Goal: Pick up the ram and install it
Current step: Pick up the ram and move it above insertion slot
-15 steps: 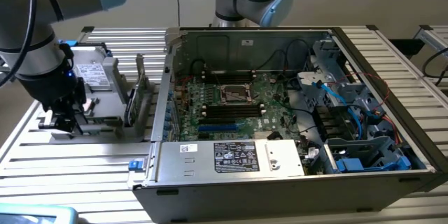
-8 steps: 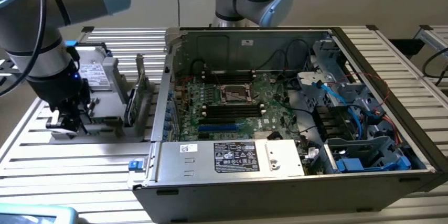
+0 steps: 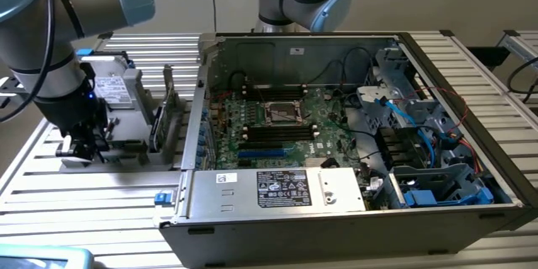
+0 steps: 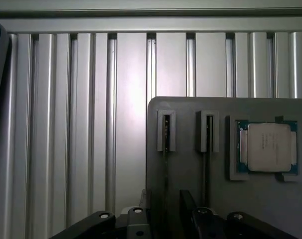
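Two ram sticks (image 4: 166, 130) (image 4: 209, 130) stand in one gray holder (image 4: 186, 113) beside one processor (image 4: 268, 147), the claw (image 4: 167, 205) spread open nearby

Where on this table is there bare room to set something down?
Bare table slats lie on the camera side of the holder, up to the case on the exterior view's right. A second strip runs along the case's other side. Crowded: the holder, with ram, CPU and the gripper over it, and the case's inside.
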Motion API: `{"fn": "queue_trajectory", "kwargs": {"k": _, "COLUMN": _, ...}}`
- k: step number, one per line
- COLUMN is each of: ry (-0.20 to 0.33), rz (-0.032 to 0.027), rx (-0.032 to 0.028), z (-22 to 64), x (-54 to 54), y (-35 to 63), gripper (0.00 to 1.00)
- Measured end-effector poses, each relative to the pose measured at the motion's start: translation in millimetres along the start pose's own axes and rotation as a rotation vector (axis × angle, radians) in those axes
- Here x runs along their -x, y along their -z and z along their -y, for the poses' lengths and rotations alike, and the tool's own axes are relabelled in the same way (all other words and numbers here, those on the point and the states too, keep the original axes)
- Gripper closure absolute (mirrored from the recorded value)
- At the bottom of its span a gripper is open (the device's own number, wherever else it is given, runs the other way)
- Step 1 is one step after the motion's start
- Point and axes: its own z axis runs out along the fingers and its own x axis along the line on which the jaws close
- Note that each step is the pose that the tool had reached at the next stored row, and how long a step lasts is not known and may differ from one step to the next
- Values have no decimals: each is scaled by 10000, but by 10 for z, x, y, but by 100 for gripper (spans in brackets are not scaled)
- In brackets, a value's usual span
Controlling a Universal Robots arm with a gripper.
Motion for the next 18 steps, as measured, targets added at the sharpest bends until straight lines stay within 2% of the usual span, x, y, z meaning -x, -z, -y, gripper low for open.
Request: {"fn": "queue_trajectory", "kwargs": {"k": 18, "ry": 28, "rz": -3, "rx": 0, "z": 2, "x": 7, "y": -59, "gripper": 65}}
